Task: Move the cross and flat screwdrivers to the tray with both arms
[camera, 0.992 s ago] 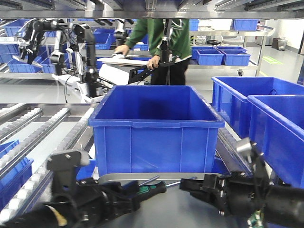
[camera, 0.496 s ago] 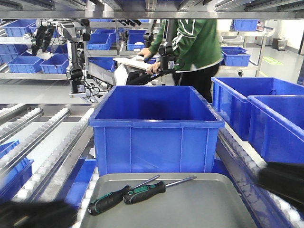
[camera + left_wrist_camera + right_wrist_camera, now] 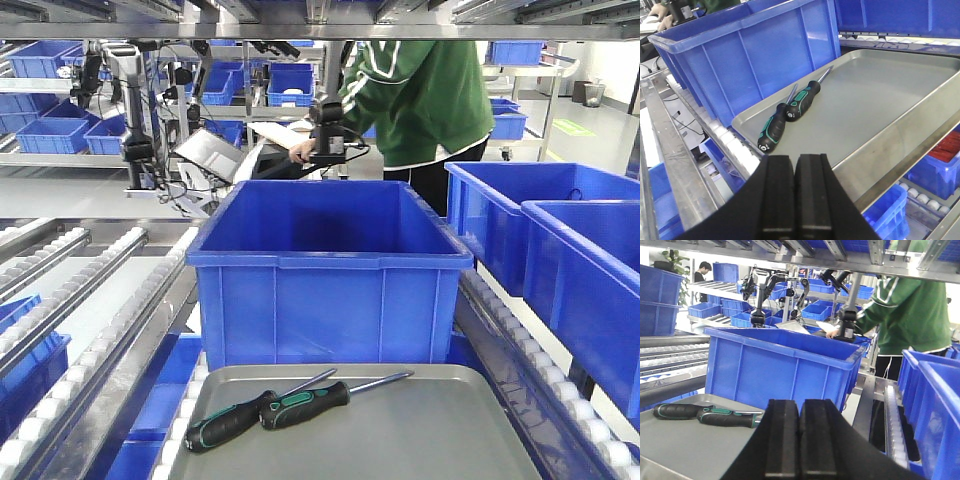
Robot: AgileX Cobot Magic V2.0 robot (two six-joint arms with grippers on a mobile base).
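Note:
Two screwdrivers with black-and-green handles lie side by side on the grey tray (image 3: 450, 440), near its far left corner. The left one (image 3: 225, 423) shows a cross mark on its butt in the left wrist view (image 3: 772, 130). The right one (image 3: 305, 404) lies just beyond it (image 3: 802, 97). Both also show in the right wrist view (image 3: 675, 411) (image 3: 727, 417). My left gripper (image 3: 794, 157) is shut and empty, back from the tray's left front edge. My right gripper (image 3: 799, 402) is shut and empty, at the tray's right side. Neither arm shows in the front view.
A large blue bin (image 3: 330, 270) stands right behind the tray. More blue bins (image 3: 560, 240) stand on the right. Roller conveyor rails (image 3: 90, 300) run on the left. A person in green (image 3: 420, 90) and other robot arms (image 3: 130, 90) are behind.
Both arms, which were over the tray's front by the screwdrivers one second ago, have pulled back out of the front view. The screwdrivers stay on the tray. The person has stepped right.

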